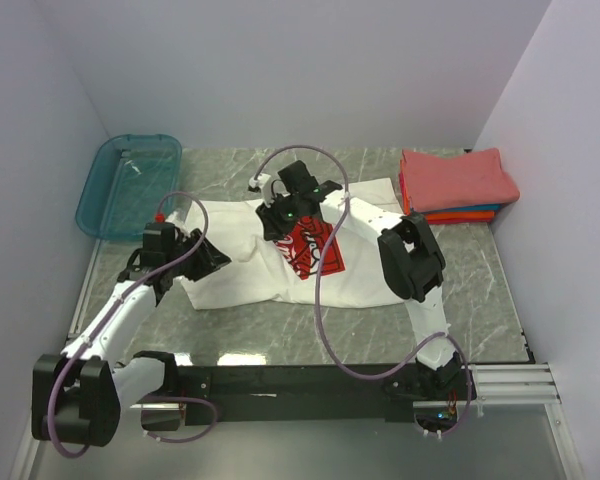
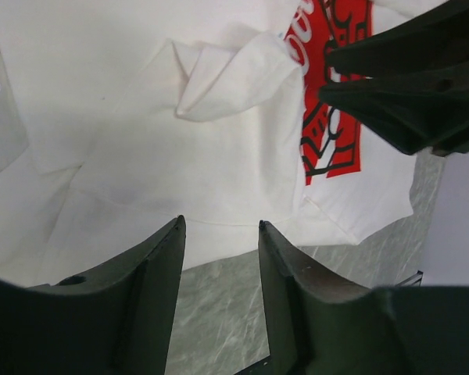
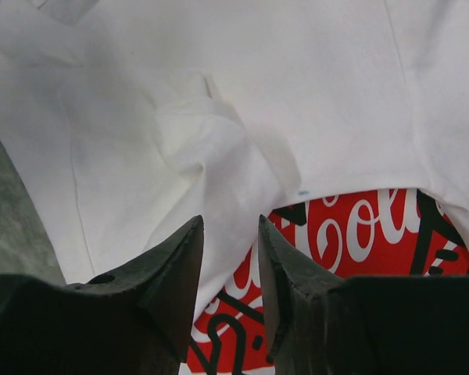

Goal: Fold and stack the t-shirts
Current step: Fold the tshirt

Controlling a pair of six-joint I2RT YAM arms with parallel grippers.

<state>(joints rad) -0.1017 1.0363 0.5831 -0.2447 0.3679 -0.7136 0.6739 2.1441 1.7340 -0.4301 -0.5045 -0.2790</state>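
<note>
A white t-shirt (image 1: 360,265) with a red Coca-Cola print (image 1: 315,250) lies partly folded and rumpled at the middle of the table. My right gripper (image 1: 278,225) hovers over its chest, jaws open; in the right wrist view (image 3: 230,226) a white fold (image 3: 219,148) overlaps the print (image 3: 359,226) just beyond the fingertips. My left gripper (image 1: 218,260) sits at the shirt's left edge, open, with only the marble and the hem (image 2: 219,234) showing between its fingers (image 2: 160,266). Folded coral-red, orange and blue t-shirts (image 1: 458,182) are stacked at the back right.
A teal plastic bin (image 1: 130,185) stands at the back left. The marble table (image 1: 480,290) is walled on the left, back and right. The right arm's elbow (image 1: 412,262) hangs over the shirt's right side, and its purple cable (image 1: 320,300) loops across the shirt.
</note>
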